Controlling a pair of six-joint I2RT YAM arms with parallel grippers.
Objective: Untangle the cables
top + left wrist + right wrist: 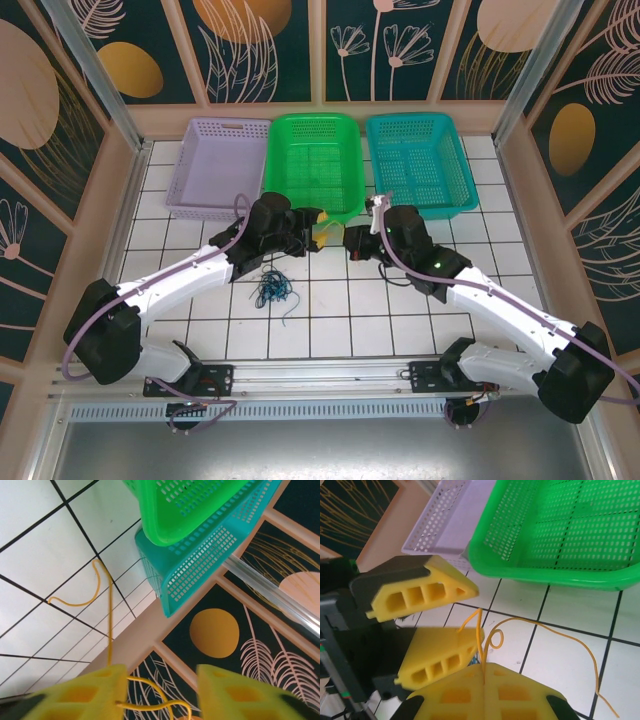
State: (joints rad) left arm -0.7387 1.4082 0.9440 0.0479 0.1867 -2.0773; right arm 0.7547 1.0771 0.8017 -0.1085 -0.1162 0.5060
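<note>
The right gripper is clenched on a thin pale-yellow wire; the left gripper stands released. Tangled dark-blue and green cables lie mid-way across the white tiled tabletop.

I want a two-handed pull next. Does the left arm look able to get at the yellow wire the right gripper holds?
Probably yes: the left gripper is open right beside the yellow wire, which the right gripper pinches, and nothing lies between them.

Left arm and right arm both stretched forward, wrists angled inward, tips nearly meeting. Left pincer: jaws spread wide. Right pincer: jaws pressed together, pinching a yellow wire just beside the left pincer.
</note>
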